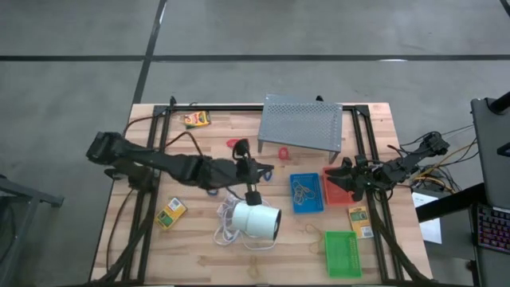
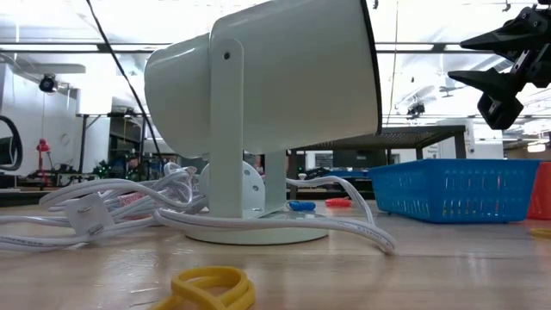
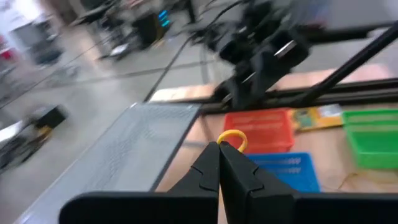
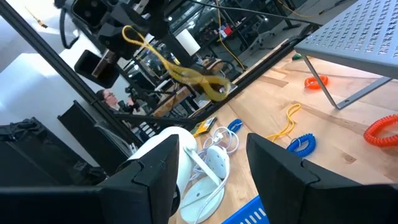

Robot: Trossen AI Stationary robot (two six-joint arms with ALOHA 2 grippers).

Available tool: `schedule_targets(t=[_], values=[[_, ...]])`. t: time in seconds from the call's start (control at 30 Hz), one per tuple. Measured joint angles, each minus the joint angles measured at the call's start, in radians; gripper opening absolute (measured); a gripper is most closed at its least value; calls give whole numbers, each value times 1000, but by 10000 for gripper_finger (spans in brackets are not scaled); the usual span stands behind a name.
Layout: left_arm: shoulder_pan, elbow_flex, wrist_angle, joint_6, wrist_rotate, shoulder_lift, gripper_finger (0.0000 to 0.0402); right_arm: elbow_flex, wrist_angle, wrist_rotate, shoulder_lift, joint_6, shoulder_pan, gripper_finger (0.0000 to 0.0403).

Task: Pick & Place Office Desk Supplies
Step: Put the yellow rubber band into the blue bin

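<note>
Pale wooden plank tabletop (image 1: 199, 255) framed by black rails, on a grey concrete floor. Beyond it, in the low view, an open workshop with ceiling lights and shelving.

Near the far edge, a grey perforated metal stand (image 1: 303, 123). Near the middle, a glossy white plastic cylinder (image 1: 255, 221) on its side with white cord looped round it.

To its right, a blue latticed plastic tray (image 1: 306, 193), with a red tray (image 1: 335, 191) just beside it. Nearer the front, a green tray (image 1: 343, 253).

Scattered about: small yellow-orange printed boxes (image 1: 171, 213), a blue coiled loop (image 4: 301, 144) and a red coiled loop (image 4: 382, 130).

Clamped tight in the left gripper (image 3: 219, 146), above the table's middle: a thin yellow rubber band (image 4: 186, 71), dangling in the air. Well apart from that band, over the red tray: the right gripper (image 4: 211, 146), fingers spread and holding nothing.
</note>
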Motion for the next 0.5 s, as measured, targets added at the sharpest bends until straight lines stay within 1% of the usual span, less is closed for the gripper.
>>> schedule_targets(t=[0.13,0.23,0.4,0.5], values=[[61,-76,175,52,169,0,3,0,0,0,0,0,0,185],[100,-133,286,56,267,0,3,0,0,0,0,0,0,185],[142,-244,492,58,365,4,3,0,0,0,0,0,0,185],[156,-307,613,58,393,15,3,0,0,0,0,0,0,185]])
